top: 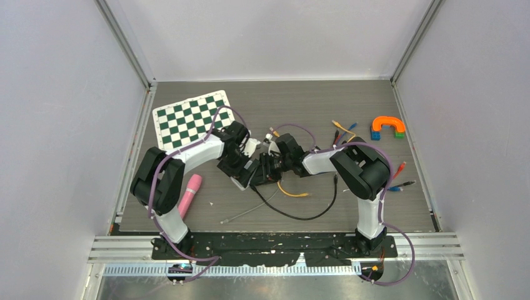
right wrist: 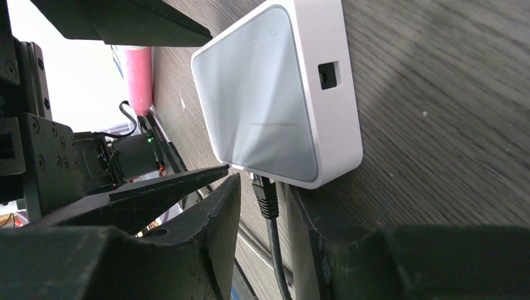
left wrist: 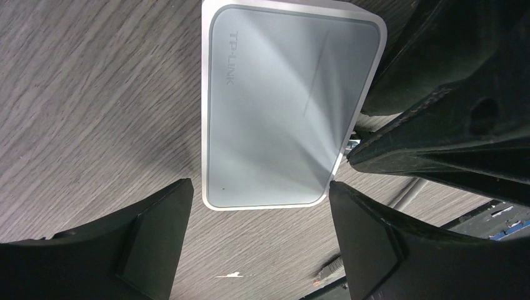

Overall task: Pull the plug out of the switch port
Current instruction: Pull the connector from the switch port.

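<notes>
Now, my right end effector (right wrist: 262,187) sits narrow around the seated plug (right wrist: 267,200), grip unclear, left end effector (left wrist: 259,194) wide astride the switch (left wrist: 281,106); next I'd clamp and pull straight back.

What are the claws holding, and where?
Left claw: nothing. Right claw straddles the black plug at the switch; a firm grip cannot be told.

Top view: switch (right wrist: 262,112) mostly hidden. Right wrist: cable (right wrist: 277,256) cut off at bottom.

Checkerboard (top: 190,119), pink tube (top: 190,194), orange arch (top: 387,125), yellow cable (top: 294,194)
</notes>
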